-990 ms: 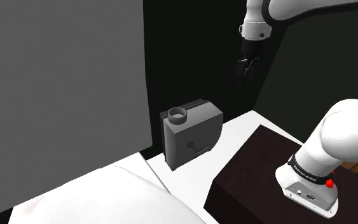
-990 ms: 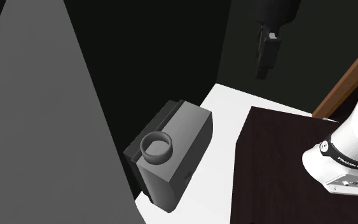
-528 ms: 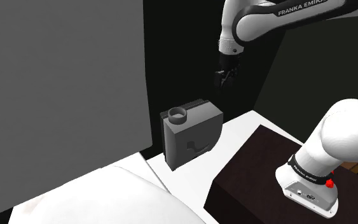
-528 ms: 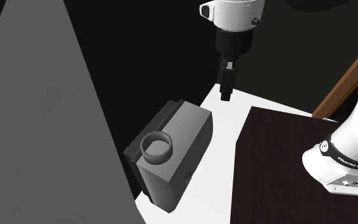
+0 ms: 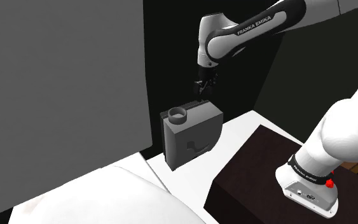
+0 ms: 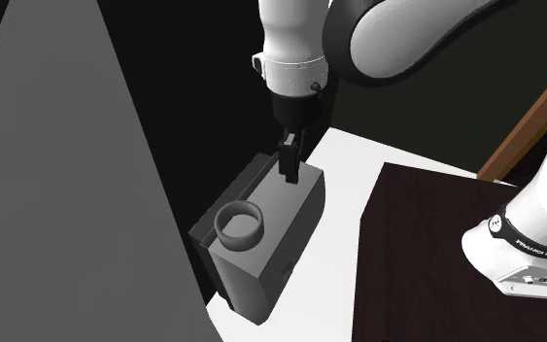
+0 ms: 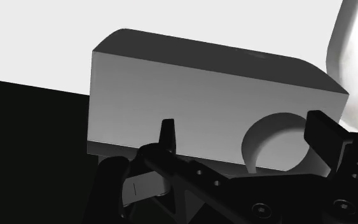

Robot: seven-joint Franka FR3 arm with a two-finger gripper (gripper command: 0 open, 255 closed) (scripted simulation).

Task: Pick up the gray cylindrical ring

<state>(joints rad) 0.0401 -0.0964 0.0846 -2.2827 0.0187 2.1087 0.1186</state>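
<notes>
Since a second ago the arm swung down and over, so the gripper [image 6: 288,167] hung just over one end of the dark grey box [image 6: 295,209], fingers spread apart, gripping nothing. Grey ring [image 6: 238,224] sat on top at the box's other end.

Wrist view: lower part of ring [image 7: 276,137] hidden behind gripper [image 7: 244,124] body, one flank covered by finger [image 7: 327,137]; near edge of grey box [image 7: 184,102] masked by same black hardware

Shoulder view: fingers too small and dark against black area to read gap; arm [image 5: 254,25] cut by top edge; stand [image 5: 247,184] cut by bottom edge; grey panel [image 5: 56,83] cut by top and left edges

Second exterior view: gripper seen edge-on, gap unreadable; arm cut by top edge
</notes>
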